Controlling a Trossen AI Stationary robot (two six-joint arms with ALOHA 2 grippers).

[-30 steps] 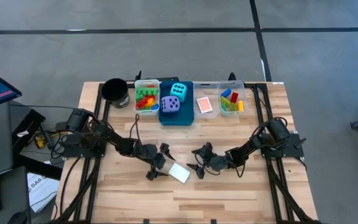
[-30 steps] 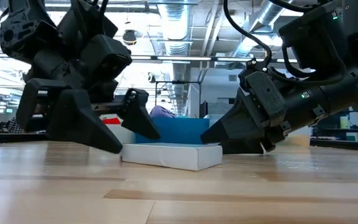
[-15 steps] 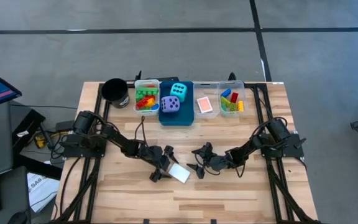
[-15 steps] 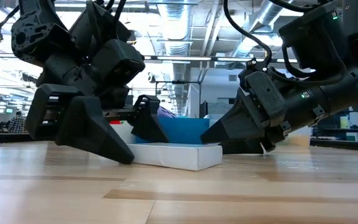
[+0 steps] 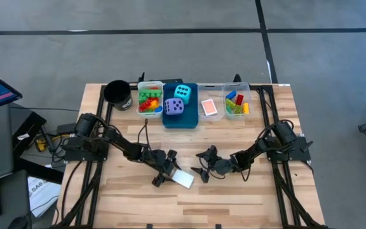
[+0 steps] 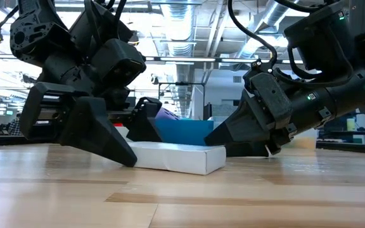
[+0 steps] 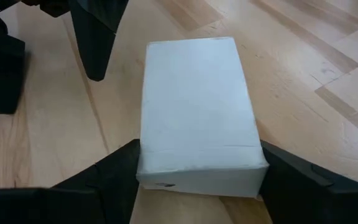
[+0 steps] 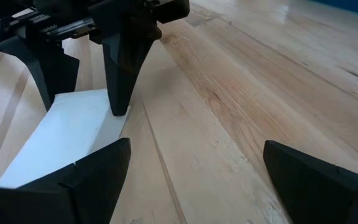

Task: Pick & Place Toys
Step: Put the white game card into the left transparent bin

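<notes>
A flat white box [image 5: 183, 178] lies on the wooden table near its middle front. It also shows in the low view [image 6: 176, 158] and in the left wrist view [image 7: 194, 112]. My left gripper [image 5: 165, 169] is open, with one finger along each long side of the box's left end. My right gripper [image 5: 202, 165] is open and empty, low over the table just right of the box, which shows in its wrist view [image 8: 67, 134]. A cyan die [image 5: 183, 92] and a purple die [image 5: 174, 107] sit in the blue bin [image 5: 189, 122]. My left gripper has its fingers [image 7: 114, 171] level along the box's two long sides at its left end [image 7: 197, 177], coming from the table's left. I cannot tell whether they touch the box. The box lies flat on the table.
At the table's far edge stand a black cup [image 5: 117, 93], a clear bin of bricks [image 5: 149, 102], a bin with a red card [image 5: 209, 107] and a bin of bricks [image 5: 237, 104]. Bare wood [image 5: 234, 203] lies at the front.
My left gripper has moved only a little, at the white box, and its fingers now stand on either side of the box's left end. My right gripper has kept still.
</notes>
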